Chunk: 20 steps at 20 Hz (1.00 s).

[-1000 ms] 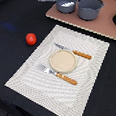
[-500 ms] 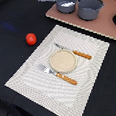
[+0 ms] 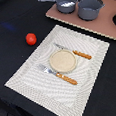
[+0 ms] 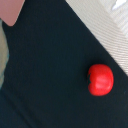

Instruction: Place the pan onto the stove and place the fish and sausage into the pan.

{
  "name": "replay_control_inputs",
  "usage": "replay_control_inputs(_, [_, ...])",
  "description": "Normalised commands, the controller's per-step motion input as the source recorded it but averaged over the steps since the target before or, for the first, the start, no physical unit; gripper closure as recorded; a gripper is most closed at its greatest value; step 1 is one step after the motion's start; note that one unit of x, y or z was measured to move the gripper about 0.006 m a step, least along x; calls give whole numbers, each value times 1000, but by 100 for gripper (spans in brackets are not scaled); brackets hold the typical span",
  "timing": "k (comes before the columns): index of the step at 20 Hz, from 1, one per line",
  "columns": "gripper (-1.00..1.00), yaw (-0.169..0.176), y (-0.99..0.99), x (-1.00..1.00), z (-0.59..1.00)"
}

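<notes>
The red tomato (image 3: 31,38) lies on the black table, at the exterior view's left of the placemat. It also shows in the wrist view (image 4: 101,79), alone on the dark surface. The dark grey-blue pan (image 3: 66,3) sits on the tan-brown stove (image 3: 104,27), its thin handle pointing to the exterior view's left. A small white thing in the pan looks like the fish (image 3: 69,3). The gripper shows in neither view.
A larger grey pot (image 3: 90,7) stands on the stove beside the pan. The pale woven placemat (image 3: 37,77) carries a tan plate (image 3: 62,60), a knife (image 3: 74,53) and a fork (image 3: 57,74). The placemat's edge (image 4: 107,20) and a tan-pink corner (image 4: 12,10) show in the wrist view.
</notes>
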Motion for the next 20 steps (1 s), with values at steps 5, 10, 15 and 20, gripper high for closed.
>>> replay_control_inputs(5, [-100,-201,-442,-25,-261])
replay_control_inputs(10, [-100,-203,-461,-31,-233])
replay_control_inputs(15, [-100,-198,-489,-44,-248])
replay_control_inputs(20, [-100,-199,-495,-26,-259])
